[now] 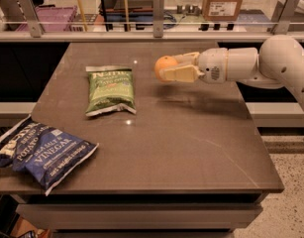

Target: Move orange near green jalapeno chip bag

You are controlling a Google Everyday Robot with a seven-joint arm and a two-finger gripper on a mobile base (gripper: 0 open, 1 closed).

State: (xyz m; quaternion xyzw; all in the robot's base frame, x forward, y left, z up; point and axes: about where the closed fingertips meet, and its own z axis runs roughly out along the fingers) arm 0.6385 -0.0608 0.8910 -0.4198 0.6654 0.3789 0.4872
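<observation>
Gripper (171, 69) hangs above the tabletop (191, 152), right of centre, with the arm reaching in from 3 o'clock. The jaws are closed around the orange (163, 65), which is held clear of the surface. The green jalapeno chip bag (110, 89) lies flat at roughly 8-9 o'clock from the jaws, near but apart, long axis 12-to-6, right long edge facing the orange. My read: carry phase, placement not done. Next needs a short shift toward 9 plus a descent, ending just beside that edge. The blue vinegar bag (40, 152) is far off at 7, irrelevant.
</observation>
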